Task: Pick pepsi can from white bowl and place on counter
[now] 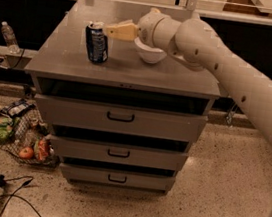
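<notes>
With the pepsi can upright on the tabletop, the end effector beside it, grip open, should retreat level.

Hand between pepsi can, white bowl; counter front free.

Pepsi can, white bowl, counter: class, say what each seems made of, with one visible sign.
The pepsi can looks like thin metal: silvery top, printed blue side. The white bowl, glazed ceramic or plastic: smooth sheen. The counter, matte grey, perhaps laminate or painted metal. The claw is beside the can's top.
</notes>
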`<state>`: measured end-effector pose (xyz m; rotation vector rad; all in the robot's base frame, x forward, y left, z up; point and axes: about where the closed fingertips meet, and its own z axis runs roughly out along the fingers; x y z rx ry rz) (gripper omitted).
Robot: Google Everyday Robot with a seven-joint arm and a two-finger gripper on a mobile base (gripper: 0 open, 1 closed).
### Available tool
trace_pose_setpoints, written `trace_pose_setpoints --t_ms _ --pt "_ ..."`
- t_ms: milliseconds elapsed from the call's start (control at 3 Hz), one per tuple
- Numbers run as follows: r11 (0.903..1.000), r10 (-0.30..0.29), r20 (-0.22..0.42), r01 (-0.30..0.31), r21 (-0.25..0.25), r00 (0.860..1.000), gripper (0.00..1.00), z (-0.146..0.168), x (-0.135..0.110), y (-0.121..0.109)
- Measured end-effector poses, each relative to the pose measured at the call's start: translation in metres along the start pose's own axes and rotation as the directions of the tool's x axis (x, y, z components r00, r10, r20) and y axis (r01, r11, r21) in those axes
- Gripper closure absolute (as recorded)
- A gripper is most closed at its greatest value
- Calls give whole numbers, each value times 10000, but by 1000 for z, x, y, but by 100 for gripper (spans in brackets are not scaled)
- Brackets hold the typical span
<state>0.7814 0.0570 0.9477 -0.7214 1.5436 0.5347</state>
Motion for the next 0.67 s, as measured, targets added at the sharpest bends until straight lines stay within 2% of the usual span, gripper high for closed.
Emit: trace_pose_setpoints --t_ms 333,667 --pt "9875 45 721 -157 1567 9974 0 -44 -30 -48" --pt "9805 3 920 -184 1958 9958 0 -49 -35 -60"
